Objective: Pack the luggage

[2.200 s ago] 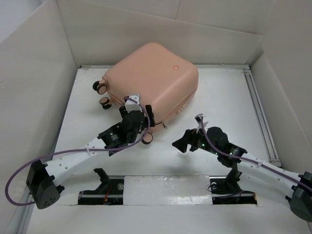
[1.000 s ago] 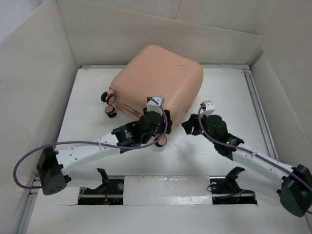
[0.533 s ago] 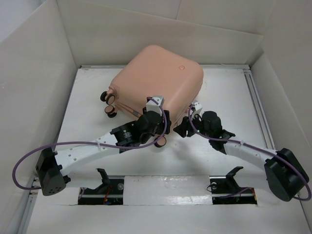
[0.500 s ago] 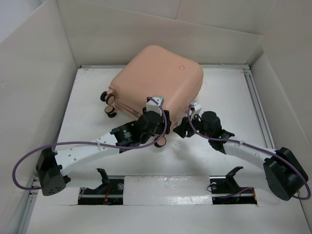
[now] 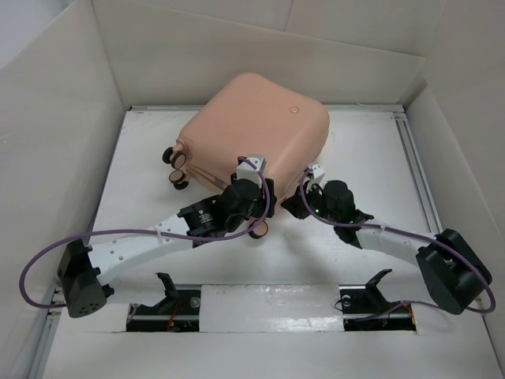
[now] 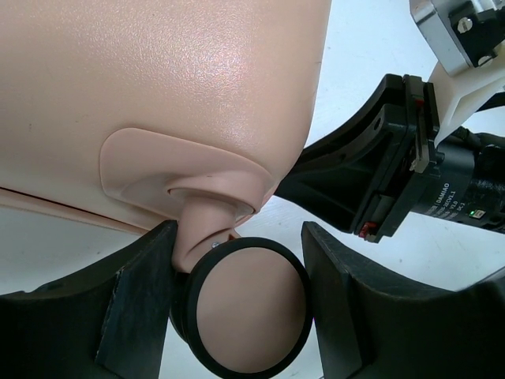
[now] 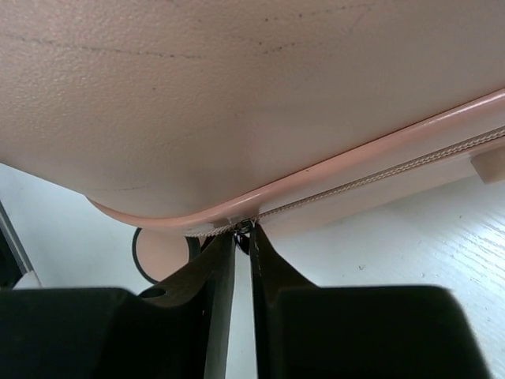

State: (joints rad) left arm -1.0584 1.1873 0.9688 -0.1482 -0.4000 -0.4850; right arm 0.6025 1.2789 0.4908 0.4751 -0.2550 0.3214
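Note:
The luggage (image 5: 256, 126), a peach-pink hard-shell suitcase, lies closed on the white table (image 5: 355, 150). My left gripper (image 5: 258, 224) is at its near corner, with its fingers on either side of a black-rimmed pink wheel (image 6: 248, 308). In the left wrist view the left gripper (image 6: 237, 272) is shut on that wheel. My right gripper (image 5: 303, 189) is against the suitcase's near right edge. In the right wrist view the right gripper (image 7: 243, 237) has its tips nearly together, pinching the small dark zipper pull (image 7: 242, 227) on the zip line (image 7: 379, 178).
Two more wheels (image 5: 175, 167) stick out at the suitcase's left end. White walls box in the table on the left, back and right. A metal rail (image 5: 417, 170) runs along the right side. The arm bases (image 5: 268, 304) sit at the near edge.
The right arm swung in to the suitcase's near edge and its jaws closed on the zipper pull. Before that, the left gripper shifted the suitcase to the right by its wheel, then stayed still.

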